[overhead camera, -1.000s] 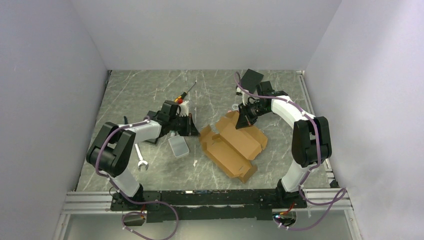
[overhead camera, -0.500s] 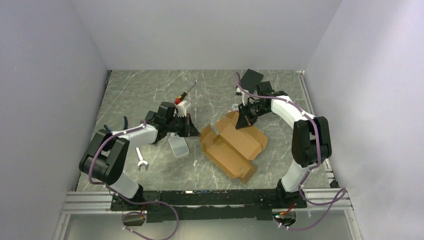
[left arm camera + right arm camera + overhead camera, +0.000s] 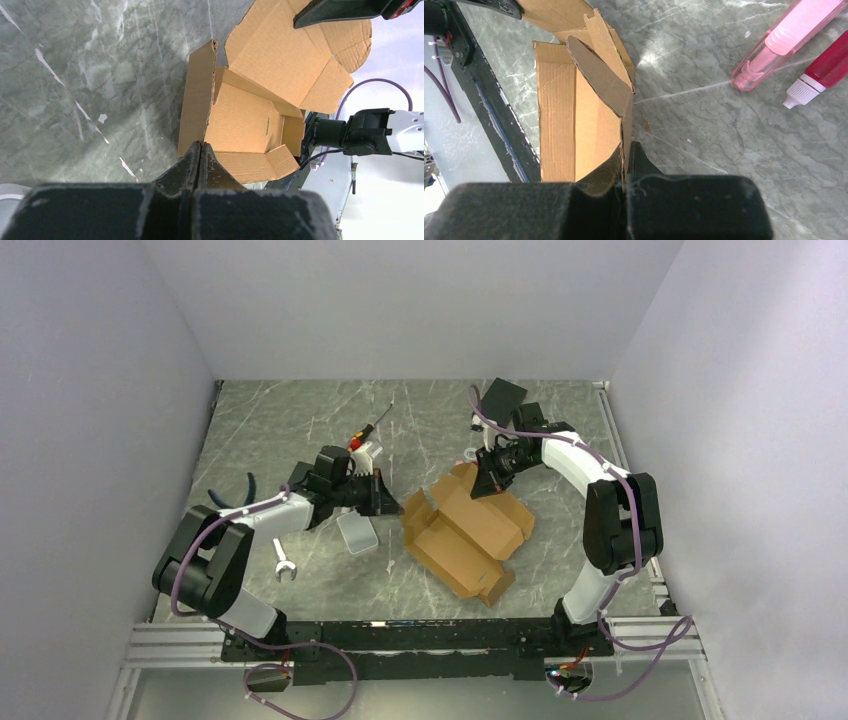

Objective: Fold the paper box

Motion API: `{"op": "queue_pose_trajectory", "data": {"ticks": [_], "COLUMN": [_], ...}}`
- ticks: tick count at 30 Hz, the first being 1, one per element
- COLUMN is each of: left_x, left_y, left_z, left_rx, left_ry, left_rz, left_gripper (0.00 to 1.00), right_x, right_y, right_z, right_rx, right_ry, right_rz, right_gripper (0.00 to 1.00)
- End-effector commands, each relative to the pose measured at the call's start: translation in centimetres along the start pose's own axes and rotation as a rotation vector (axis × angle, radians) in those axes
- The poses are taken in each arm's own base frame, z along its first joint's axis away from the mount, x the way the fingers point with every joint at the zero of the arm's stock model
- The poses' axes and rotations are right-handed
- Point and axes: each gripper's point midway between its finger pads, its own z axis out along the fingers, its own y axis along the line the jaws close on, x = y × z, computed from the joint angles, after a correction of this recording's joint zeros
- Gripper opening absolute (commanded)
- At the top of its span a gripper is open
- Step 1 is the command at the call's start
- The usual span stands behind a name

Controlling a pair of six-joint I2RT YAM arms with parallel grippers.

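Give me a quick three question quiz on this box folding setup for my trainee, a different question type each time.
1. True or false: the left gripper is open and clear of the cardboard box.
2. What lies on the table left of the grey tin, nearer the arm bases? A: wrench. B: scissors. C: spoon.
3. Which part of the box does the right gripper pinch?
Key: 1 false, it is shut on a wall of the box. 2 A. 3 the edge of a raised flap.
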Motion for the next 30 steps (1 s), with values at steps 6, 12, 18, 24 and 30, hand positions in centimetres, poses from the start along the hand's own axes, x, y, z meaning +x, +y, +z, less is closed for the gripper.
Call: {"op": "queue_pose_trajectory", "data": {"ticks": [6,12,18,24,30], "left_x": [1.1,1.6,1.8,2.1,2.3], "left_y": [-2.7,-2.8,-3.1,-3.3,-2.7], "left_z": [-0.1,-0.2,-0.1,0.3,0.2], "left_rx": [0.083,0.092,0.106,0.104,0.06], "left_ry": [0.037,0.048,0.066,0.096,0.104], "left_rz": [0.027,0.039,0.047,0.06,0.067], "left_gripper": [0.0,0.0,0.0,0.0,0.0], "right_x": [-1.4,-1.4,-1.3,-1.4,-1.4], "right_y": [-0.2,-0.3,-0.3,-0.3,-0.3], "right_z": [-0.1,-0.1,0.0,0.0,0.0], "right_rx": [0.027,0.034,0.032,0.034,0.034], "right_ry": [-0.045,-0.046,-0.045,-0.045,-0.044], "right_rz": [-0.055,-0.049,-0.048,-0.048,-0.048], "right_gripper": [0.0,0.0,0.0,0.0,0.0]}}
